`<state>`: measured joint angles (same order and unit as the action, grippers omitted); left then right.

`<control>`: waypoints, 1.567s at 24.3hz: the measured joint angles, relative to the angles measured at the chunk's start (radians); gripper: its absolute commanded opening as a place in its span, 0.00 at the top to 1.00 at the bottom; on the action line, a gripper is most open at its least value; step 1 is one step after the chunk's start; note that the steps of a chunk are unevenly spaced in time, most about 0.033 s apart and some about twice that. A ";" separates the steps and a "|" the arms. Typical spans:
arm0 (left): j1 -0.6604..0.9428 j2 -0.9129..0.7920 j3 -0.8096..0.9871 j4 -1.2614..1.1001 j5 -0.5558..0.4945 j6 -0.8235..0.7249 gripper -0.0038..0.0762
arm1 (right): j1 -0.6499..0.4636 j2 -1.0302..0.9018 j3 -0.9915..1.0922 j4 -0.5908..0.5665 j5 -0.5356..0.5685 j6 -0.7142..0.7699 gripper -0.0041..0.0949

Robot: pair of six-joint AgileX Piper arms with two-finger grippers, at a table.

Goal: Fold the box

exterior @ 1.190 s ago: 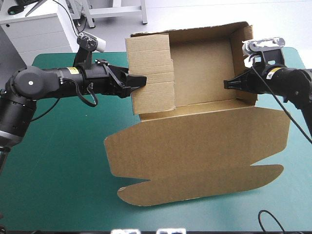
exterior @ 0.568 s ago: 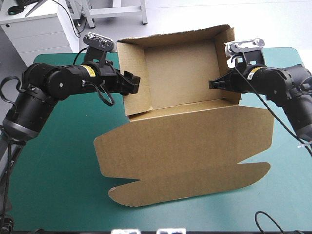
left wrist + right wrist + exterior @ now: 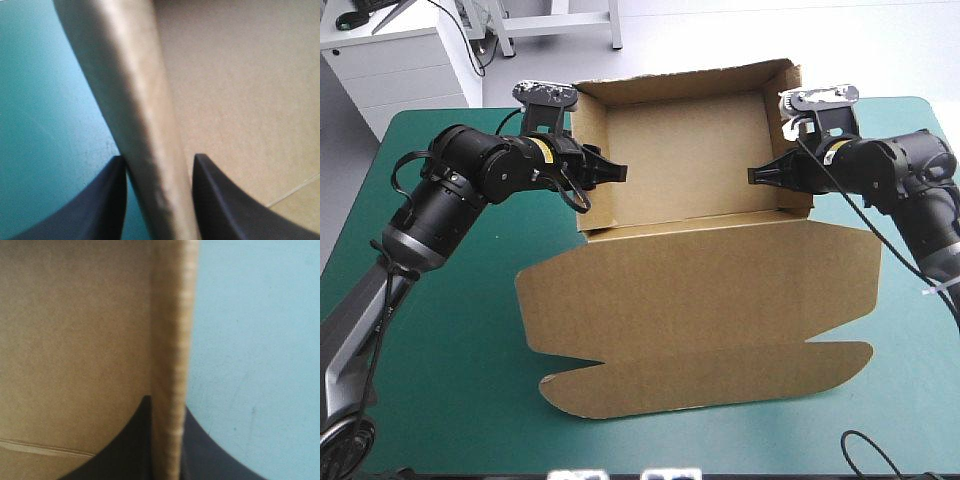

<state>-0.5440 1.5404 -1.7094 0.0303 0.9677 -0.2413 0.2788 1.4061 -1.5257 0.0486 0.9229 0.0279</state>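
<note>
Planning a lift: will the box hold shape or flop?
Probably stiff: the box walls stand upright, right hand pinching one, left hand still closing on the other. The lid, flat beyond one crease, would likely droop. Thin board, so probably light.

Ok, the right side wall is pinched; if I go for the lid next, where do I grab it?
Probably its near flap, coming in low from the table's near edge. The lid lies flat, hinged along the tray, so that free edge is where a finger could slip under; its left corner seems slightly lifted.
</note>
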 measured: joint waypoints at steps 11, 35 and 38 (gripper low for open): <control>0.000 0.056 0.000 0.083 0.014 -0.008 0.94 | 0.000 0.049 0.000 0.017 0.061 0.007 0.96; 0.117 0.444 -0.004 -0.078 0.161 0.284 0.36 | 0.002 0.454 0.000 0.041 0.142 -0.018 0.67; 0.135 0.445 -0.004 -0.078 0.202 0.311 0.22 | 0.002 0.454 -0.001 0.038 0.161 -0.041 0.44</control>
<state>-0.4094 1.9852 -1.7132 -0.0479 1.1699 0.0697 0.2810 1.8606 -1.5266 0.0864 1.0840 -0.0130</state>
